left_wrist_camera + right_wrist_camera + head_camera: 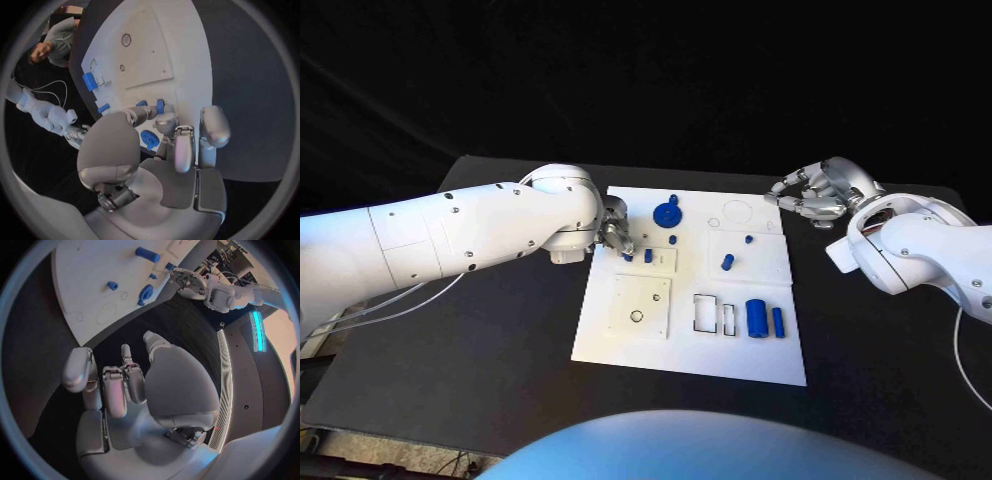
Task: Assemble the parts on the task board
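Several blue parts (757,318) lie scattered on the white board (689,350) mid-table
Left hand (615,238) reaches over the board's left edge, fingertips at a small blue part (648,256); whether it grips it I cannot tell. Right hand (819,193) hovers off the board's far right corner, fingers curled, holding nothing
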Controlling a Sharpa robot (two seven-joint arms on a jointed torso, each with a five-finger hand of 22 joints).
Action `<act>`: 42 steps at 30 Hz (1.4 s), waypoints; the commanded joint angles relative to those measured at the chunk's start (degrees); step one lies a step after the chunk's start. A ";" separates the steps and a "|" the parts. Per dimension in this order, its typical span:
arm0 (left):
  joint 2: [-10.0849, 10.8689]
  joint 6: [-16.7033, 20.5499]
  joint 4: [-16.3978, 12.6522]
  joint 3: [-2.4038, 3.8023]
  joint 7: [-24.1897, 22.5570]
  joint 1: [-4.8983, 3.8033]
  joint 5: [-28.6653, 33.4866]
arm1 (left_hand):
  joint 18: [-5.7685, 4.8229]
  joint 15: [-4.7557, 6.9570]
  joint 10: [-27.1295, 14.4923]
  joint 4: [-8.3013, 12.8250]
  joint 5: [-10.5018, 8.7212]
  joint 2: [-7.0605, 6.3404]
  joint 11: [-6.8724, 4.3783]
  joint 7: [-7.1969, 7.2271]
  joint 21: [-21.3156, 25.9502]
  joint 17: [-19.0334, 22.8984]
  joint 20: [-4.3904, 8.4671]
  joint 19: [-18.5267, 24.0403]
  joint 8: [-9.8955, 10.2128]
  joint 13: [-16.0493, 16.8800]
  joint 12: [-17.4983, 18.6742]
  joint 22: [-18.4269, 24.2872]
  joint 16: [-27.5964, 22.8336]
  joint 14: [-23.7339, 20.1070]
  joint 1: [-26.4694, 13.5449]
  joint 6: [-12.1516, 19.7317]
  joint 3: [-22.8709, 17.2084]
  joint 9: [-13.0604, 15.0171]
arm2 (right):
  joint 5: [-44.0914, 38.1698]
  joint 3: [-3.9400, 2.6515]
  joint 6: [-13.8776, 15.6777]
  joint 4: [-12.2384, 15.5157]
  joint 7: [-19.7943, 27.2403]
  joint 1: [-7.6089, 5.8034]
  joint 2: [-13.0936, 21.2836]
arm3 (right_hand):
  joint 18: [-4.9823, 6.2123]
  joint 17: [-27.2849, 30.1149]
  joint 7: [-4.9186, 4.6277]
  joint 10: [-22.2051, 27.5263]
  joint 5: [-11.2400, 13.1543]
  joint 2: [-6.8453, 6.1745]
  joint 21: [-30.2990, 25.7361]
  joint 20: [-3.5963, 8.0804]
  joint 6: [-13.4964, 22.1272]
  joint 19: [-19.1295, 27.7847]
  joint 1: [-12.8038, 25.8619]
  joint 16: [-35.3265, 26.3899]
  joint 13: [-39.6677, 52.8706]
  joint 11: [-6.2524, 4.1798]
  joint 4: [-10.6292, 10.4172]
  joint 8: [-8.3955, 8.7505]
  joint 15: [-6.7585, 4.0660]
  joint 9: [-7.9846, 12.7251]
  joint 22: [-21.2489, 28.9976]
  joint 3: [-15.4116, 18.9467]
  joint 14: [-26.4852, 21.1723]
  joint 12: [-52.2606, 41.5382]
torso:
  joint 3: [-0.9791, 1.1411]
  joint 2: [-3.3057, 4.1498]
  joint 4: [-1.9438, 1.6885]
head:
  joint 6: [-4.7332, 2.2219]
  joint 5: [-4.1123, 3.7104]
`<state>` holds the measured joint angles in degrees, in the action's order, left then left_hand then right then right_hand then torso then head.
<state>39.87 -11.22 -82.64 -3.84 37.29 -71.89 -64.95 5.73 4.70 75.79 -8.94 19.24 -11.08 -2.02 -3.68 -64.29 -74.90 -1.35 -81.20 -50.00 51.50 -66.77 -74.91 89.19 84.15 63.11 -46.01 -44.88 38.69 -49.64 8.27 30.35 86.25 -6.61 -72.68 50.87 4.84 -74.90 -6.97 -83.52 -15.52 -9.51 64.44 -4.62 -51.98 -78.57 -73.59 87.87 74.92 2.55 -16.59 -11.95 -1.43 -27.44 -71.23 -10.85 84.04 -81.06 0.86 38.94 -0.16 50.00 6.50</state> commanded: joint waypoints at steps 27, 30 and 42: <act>-0.09 -0.37 0.04 0.01 0.35 0.50 0.91 | -0.84 0.61 0.50 5.37 -5.41 -0.54 -0.41 2.39 -0.19 -13.62 0.06 -0.02 0.00 -0.28 -0.25 -8.52 0.24 5.57 -7.28 -1.52 -7.04 -0.71 | -0.38 0.00 -0.50 -0.01 0.36 0.12 -0.03 | 1.09 -8.93 -0.01 0.07 -0.23 -0.22 -0.43 0.27 0.33 -0.18 0.59 -0.33 5.64 -0.26 0.04 -0.16 -0.30 -0.11 0.08 -0.35 4.52 0.16 | 0.05 0.00 0.01 | 0.00 -0.06; -0.12 -0.40 0.15 0.01 0.58 0.50 1.18 | -0.81 0.70 0.27 4.18 -7.29 -1.07 -0.51 2.51 0.06 -13.42 0.15 0.05 0.27 -0.67 -0.06 -8.47 0.16 5.53 -8.95 -1.93 -6.28 -1.17 | -0.37 0.00 -0.53 -0.01 0.37 0.13 -0.02 | 1.11 -8.83 -0.01 0.15 -0.23 -0.24 -0.55 0.27 0.36 -0.13 0.62 -0.37 5.53 -0.26 0.03 -0.16 -0.30 -0.12 0.15 -0.34 4.50 0.27 | 0.04 -0.03 0.02 | 0.00 -0.08; -0.50 -0.25 0.91 0.01 0.82 0.51 1.46 | -0.82 0.77 0.17 1.84 -11.75 -1.76 -0.55 2.59 0.22 -13.47 0.23 -0.02 0.60 -0.88 -0.07 -8.48 0.19 5.54 -10.88 -2.78 -3.99 -2.00 | -0.54 0.00 -0.52 0.00 0.41 0.15 0.00 | 1.11 -8.86 -0.02 0.19 -0.23 -0.24 -0.54 0.27 0.37 -0.14 0.63 -0.36 5.47 -0.26 0.03 -0.16 -0.30 -0.12 0.15 -0.34 4.50 0.33 | 0.00 0.04 0.05 | 0.00 -0.15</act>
<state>39.54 -11.00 -81.70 -3.77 37.86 -71.50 -64.40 5.73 5.12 76.31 -6.91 7.74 -12.91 -2.55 -0.78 -64.29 -74.90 -1.35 -81.18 -49.60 50.67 -66.74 -74.91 89.18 84.15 52.84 -48.69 -48.99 36.75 -49.64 8.27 30.35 86.22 -6.56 -72.57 50.88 4.84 -74.95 -6.97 -83.51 -15.52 -9.73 64.19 -4.62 -51.98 -78.57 -73.37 87.87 74.90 2.55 -16.60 -11.95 -1.43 -27.51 -71.13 -10.85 84.04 -81.06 0.91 38.92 -0.13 50.01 6.38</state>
